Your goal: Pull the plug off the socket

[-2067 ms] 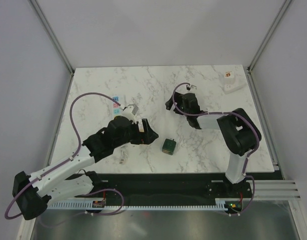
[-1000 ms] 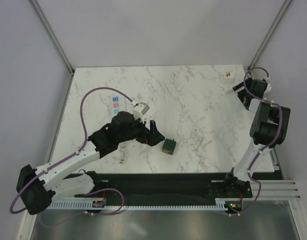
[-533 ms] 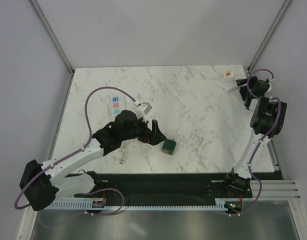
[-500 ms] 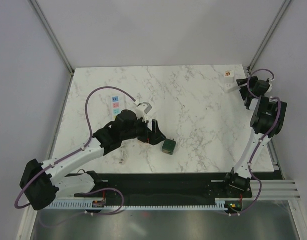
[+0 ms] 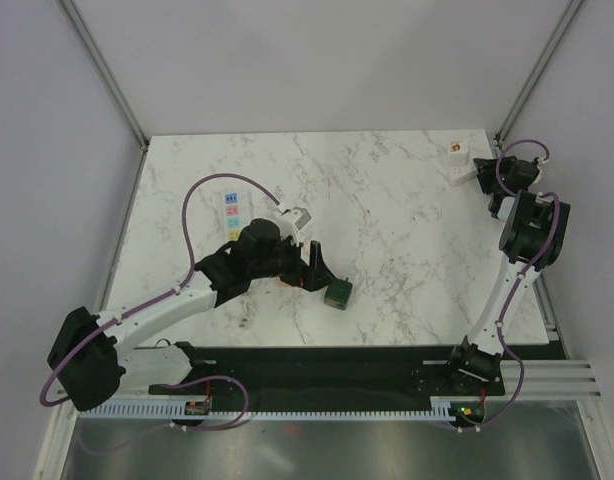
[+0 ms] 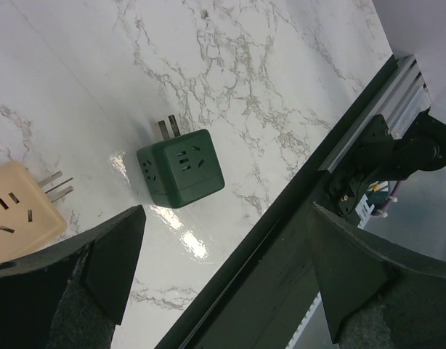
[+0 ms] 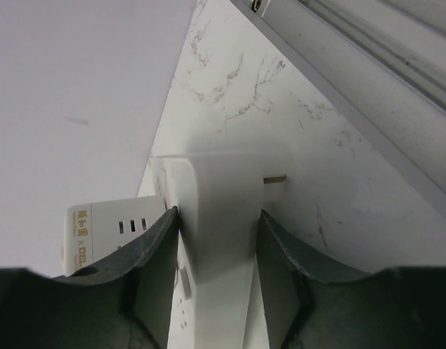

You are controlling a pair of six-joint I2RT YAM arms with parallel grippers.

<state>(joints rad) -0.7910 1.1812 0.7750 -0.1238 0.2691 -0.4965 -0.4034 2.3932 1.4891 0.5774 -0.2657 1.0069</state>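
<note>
White plug point(image 7: 219, 211), prong exposed, against white socket point(image 7: 110, 227)

Across the middle and the far-left corner of the worktop point(image 5: 387, 210) I have bare marble, with room for either arm to sweep. Towards the front edge it gets tight. The green cube socket point(image 5: 336, 291) lies just ahead of my spread left fingers point(image 6: 99, 254), and a beige cube point(image 6: 19, 211) sits close beside one of them. At the far right corner my right fingers point(image 7: 281, 254) flank the white plug point(image 7: 219, 211), hemmed in by the socket block point(image 7: 110, 222), the edge rail point(image 7: 368, 65) and the wall point(image 7: 78, 73).
</note>
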